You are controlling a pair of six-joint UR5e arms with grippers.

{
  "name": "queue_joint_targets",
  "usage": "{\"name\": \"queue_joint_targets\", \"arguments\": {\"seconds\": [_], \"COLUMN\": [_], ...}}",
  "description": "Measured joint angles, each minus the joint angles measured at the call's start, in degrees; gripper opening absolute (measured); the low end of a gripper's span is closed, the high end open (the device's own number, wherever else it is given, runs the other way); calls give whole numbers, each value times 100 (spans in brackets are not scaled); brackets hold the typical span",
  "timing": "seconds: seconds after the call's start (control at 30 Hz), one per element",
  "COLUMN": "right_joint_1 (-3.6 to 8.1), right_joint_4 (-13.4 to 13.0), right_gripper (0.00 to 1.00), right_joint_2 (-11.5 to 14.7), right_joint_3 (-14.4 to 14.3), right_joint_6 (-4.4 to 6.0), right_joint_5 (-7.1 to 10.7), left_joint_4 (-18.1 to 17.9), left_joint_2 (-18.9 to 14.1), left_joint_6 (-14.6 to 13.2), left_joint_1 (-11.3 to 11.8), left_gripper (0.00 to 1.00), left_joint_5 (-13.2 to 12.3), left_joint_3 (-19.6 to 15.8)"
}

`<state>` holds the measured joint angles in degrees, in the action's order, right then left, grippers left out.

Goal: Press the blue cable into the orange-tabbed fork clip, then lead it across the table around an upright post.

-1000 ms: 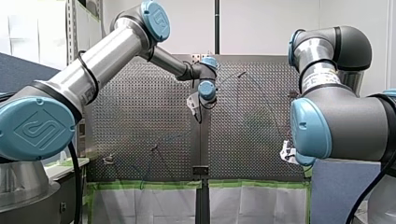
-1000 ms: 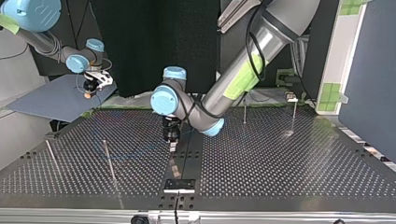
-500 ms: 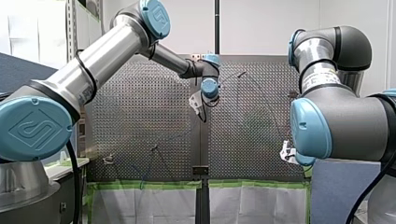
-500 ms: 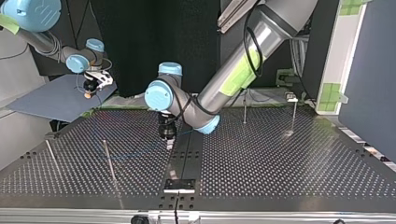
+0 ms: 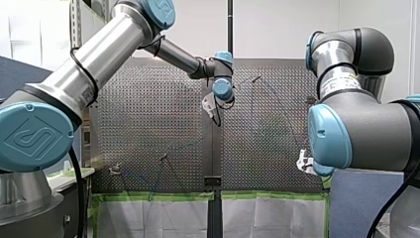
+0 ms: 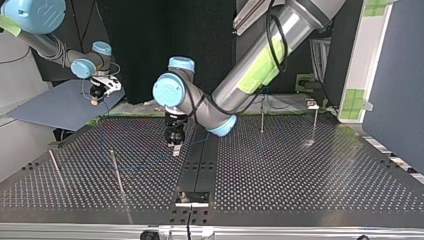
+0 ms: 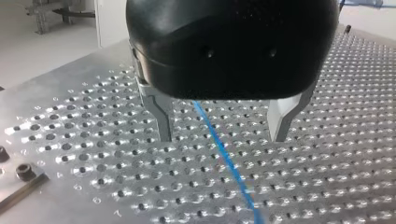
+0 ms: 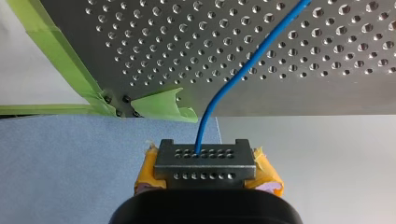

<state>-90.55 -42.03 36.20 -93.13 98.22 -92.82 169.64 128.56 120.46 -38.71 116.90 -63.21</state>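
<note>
My left end effector (image 7: 222, 138) hangs released above the middle of the perforated table (image 7: 79, 140). Its metal fingers (image 7: 161, 116) stand wide apart, and the blue cable (image 7: 224, 156) runs between them. My right end effector (image 8: 205, 161), just off the table's green-taped corner, is clenched with yellow pads on a metal block that the cable runs into.

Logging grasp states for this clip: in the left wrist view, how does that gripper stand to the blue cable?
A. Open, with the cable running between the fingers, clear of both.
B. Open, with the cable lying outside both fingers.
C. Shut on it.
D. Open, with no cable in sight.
A: my left gripper is open, and the blue cable runs over the perforated table between its metal fingers, touching neither.
</note>
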Motion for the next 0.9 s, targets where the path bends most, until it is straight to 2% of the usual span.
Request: {"name": "queue_joint_targets", "arguments": {"seconds": [0.2,0.47,0.63,0.9], "right_joint_1": [-2,-2,-3,-15], "right_joint_4": [70,86,88,89], "right_gripper": [0,0,0,0], "right_joint_2": [0,2,2,1], "right_joint_3": [0,0,8,17], "right_joint_6": [-3,-3,-3,-3], "right_joint_5": [0,0,0,0], "left_joint_4": [0,171,209,600], "left_joint_2": [-37,-334,-578,-904], "left_joint_6": [-69,-321,-547,-973], "left_joint_1": [-88,-443,-617,-648], "left_gripper": [100,100,100,100], "left_joint_5": [-62,-216,-408,-831], "left_joint_3": [-318,-474,-360,50]}}
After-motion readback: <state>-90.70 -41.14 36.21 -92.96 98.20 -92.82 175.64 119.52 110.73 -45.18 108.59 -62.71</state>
